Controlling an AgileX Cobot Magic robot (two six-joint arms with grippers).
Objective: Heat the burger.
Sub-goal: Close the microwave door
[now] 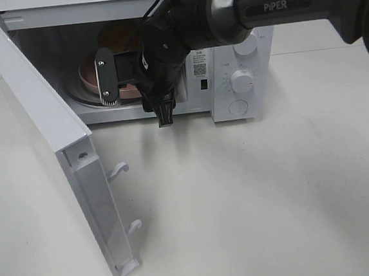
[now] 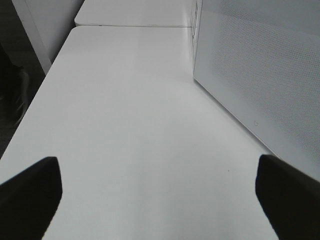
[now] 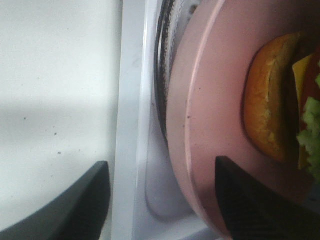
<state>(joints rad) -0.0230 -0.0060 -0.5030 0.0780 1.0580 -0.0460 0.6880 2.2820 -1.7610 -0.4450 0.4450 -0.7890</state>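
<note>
A: Whereabouts of the burger [image 3: 270,115]?

B: Logged inside the white microwave [image 1: 240,75], on a round pink plate [image 3: 220,75] atop the turntable [image 1: 86,103]. Set back from the plate's rim. Golden bun, yellow cheese and green lettuce clear in the right wrist view. From the high camera, only a brown-orange patch of it behind the arm.

A: Microwave door [image 1: 41,124]?

B: Swung wide open, out to the left in the high view. Two white latch hooks on its free edge.

A: State of the right gripper [image 3: 160,167]?

B: Parked at the oven mouth, at the end of the right arm [image 1: 289,3] stretched in from the right. Parted fingers [image 3: 75,205], with the plate's rim and the oven sill in the gap. One finger out over the table [image 1: 241,191], the other across the plate's pink face. Nothing clamped. Contact between that second finger and the plate: cannot tell.

A: And the left gripper [image 2: 157,165]?

B: Spread about as wide as possible, dark fingers [image 2: 30,195] at opposite corners of its wrist view. Nothing between them, nothing held. Low over bare white table, with a white meshed panel [image 2: 260,65] close alongside.

A: Anything else worth noting?

B: Round knobs [image 1: 242,80] on the microwave's control panel, right of the cavity.
</note>
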